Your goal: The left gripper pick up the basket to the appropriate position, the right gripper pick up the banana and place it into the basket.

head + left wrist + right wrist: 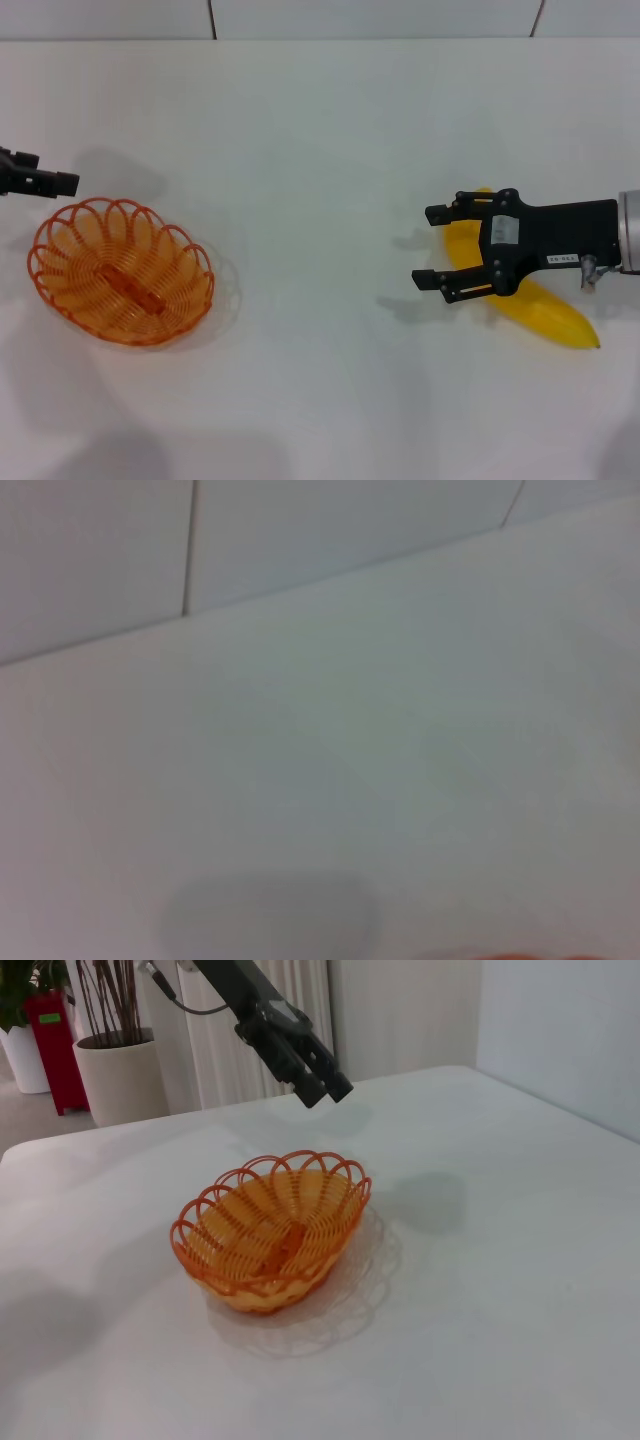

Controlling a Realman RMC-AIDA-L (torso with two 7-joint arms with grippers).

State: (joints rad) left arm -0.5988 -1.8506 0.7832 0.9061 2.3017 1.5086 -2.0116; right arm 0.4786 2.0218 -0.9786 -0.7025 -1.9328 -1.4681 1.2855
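The orange wire basket (120,270) stands on the white table at the left; it also shows in the right wrist view (272,1230) and is empty. The left gripper (45,182) hovers just beyond the basket's far left rim, apart from it; in the right wrist view (325,1085) its fingers lie close together and hold nothing. The yellow banana (545,310) lies on the table at the right. The right gripper (428,246) is open and sits over the banana's upper half, fingertips pointing left past it. Whether the gripper touches the banana cannot be told.
The white table (320,150) ends at a tiled wall (380,15) at the back. The right wrist view shows plant pots (120,1075) and a curtain beyond the table's far edge. The left wrist view shows only table (400,780), wall and a sliver of the basket's rim.
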